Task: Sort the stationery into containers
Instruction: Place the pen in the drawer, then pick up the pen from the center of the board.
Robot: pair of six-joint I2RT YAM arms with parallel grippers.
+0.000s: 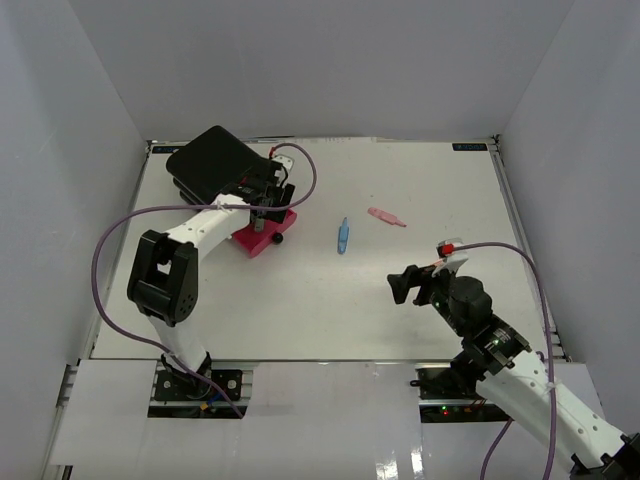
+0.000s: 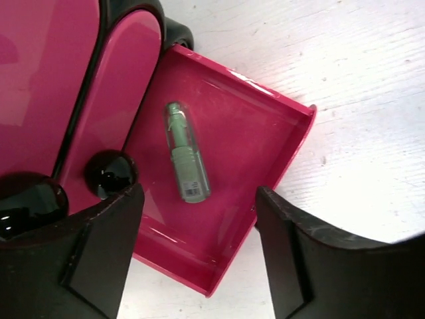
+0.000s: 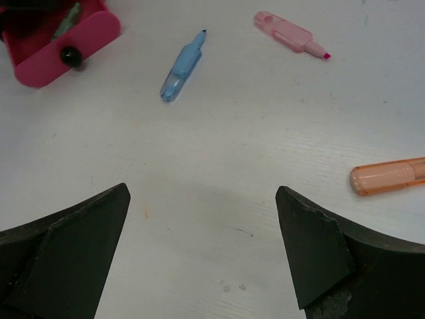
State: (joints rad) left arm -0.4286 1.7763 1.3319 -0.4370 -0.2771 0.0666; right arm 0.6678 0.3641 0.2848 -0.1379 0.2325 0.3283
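At the far left of the table (image 1: 300, 310) stands the black box (image 1: 210, 160), with one pink drawer (image 2: 265, 153) pulled out. The left gripper (image 2: 196, 196) hangs over it, jaws apart and empty; a green highlighter (image 2: 186, 159) lies flat inside the drawer. On the table to the right lie a blue pen (image 1: 343, 236), a pink highlighter (image 1: 387, 217) and an orange highlighter (image 3: 388, 178). The right gripper (image 3: 202, 193) hovers wide, holding nothing.

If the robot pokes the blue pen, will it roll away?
Probably a little: the blue pen looks rounded and lies loose on the flat table. Its see-through plastic body should stay stiff, and being small, it is likely light.
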